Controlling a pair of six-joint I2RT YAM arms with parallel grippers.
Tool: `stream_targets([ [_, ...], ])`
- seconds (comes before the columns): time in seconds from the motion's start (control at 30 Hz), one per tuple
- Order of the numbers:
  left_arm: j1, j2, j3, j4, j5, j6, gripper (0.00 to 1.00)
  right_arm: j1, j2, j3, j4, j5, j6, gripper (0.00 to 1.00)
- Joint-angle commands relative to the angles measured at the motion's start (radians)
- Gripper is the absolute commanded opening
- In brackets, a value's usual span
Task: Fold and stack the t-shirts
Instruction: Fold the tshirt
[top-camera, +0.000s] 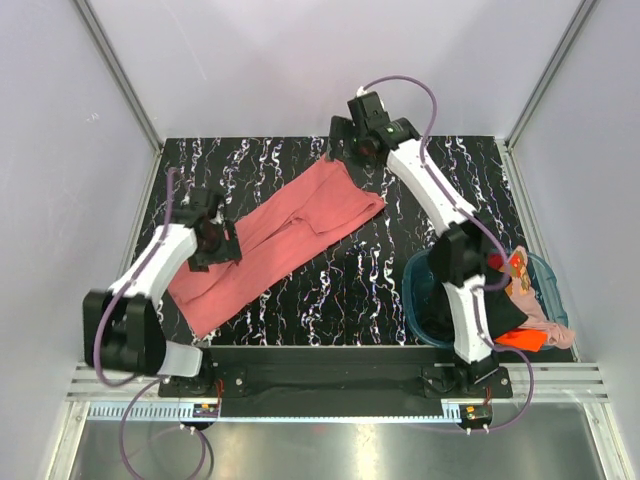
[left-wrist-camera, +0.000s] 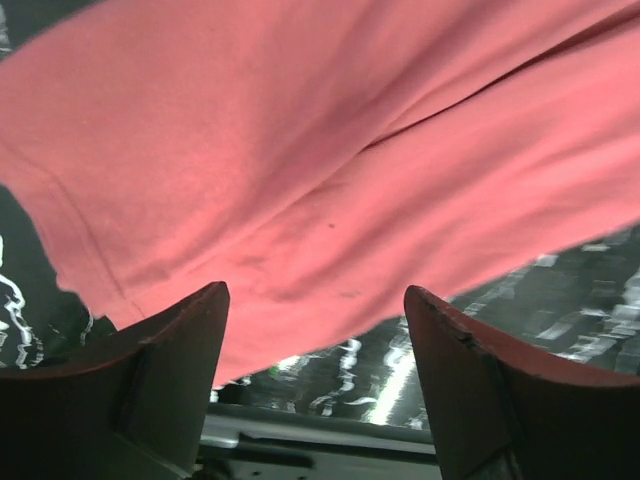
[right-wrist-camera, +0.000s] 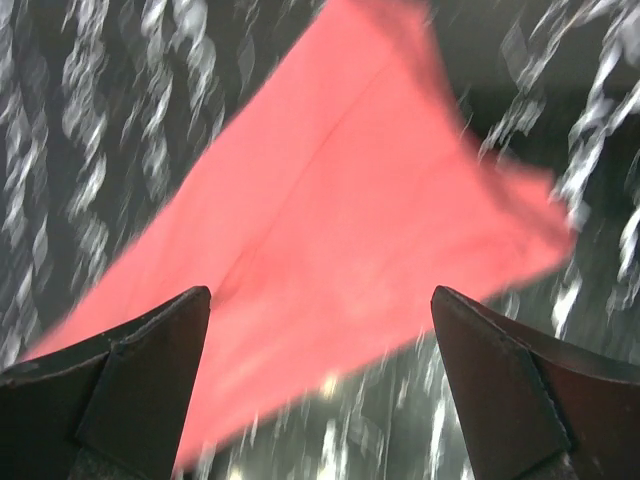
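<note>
A large salmon-red t-shirt (top-camera: 290, 240) lies folded into a long strip, running diagonally across the black marbled table (top-camera: 360, 290). My left gripper (top-camera: 222, 243) hovers over the strip's lower-left part, open. In the left wrist view the t-shirt (left-wrist-camera: 300, 150) fills the frame beyond the left gripper (left-wrist-camera: 315, 290), with nothing between its fingers. My right gripper (top-camera: 360, 150) is at the strip's far upper-right end, open wide. The right wrist view is blurred: the t-shirt (right-wrist-camera: 330, 230) lies ahead of the empty right gripper (right-wrist-camera: 320, 292).
A round teal basket (top-camera: 415, 300) stands at the right near the right arm's base. It holds a black t-shirt (top-camera: 505, 310), an orange one (top-camera: 522, 339) and a pale pink one (top-camera: 545, 318). Grey walls and metal rails enclose the table.
</note>
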Motion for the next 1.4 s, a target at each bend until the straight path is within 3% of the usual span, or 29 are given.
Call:
stream_targets([
  [0.0, -0.045, 0.130, 0.044, -0.014, -0.123, 0.076, 0.78, 0.035, -0.214, -0.198, -0.112, -0.156, 0.020, 1.00],
  [0.23, -0.056, 0.331, 0.055, 0.033, -0.152, 0.125, 0.80, 0.050, -0.560, -0.710, -0.015, -0.178, -0.023, 1.00],
  [0.37, -0.085, 0.406, 0.070, 0.029, -0.126, 0.098, 0.78, 0.048, -0.681, -0.858, -0.005, -0.136, -0.035, 1.00],
  [0.5, -0.199, 0.466, 0.093, 0.022, -0.076, 0.030, 0.77, 0.047, -0.767, -0.949, 0.015, -0.119, -0.044, 1.00],
  [0.63, -0.319, 0.535, 0.130, 0.036, 0.090, -0.120, 0.76, 0.032, -0.792, -0.993, 0.032, -0.122, -0.035, 1.00],
  [0.83, -0.531, 0.502, 0.202, 0.150, 0.345, -0.390, 0.76, -0.016, -0.790, -0.992, 0.034, -0.135, -0.026, 1.00],
  [1.0, -0.628, 0.364, 0.252, 0.216, 0.409, -0.479, 0.77, -0.067, -0.711, -0.944, 0.003, -0.127, -0.038, 1.00],
  [1.17, -0.542, 0.158, 0.331, 0.118, 0.258, -0.380, 0.81, -0.074, -0.547, -0.820, 0.017, -0.112, -0.006, 1.00],
  [1.37, -0.317, 0.124, 0.280, 0.146, 0.308, -0.217, 0.78, -0.074, -0.252, -0.492, -0.067, -0.078, 0.043, 1.00],
])
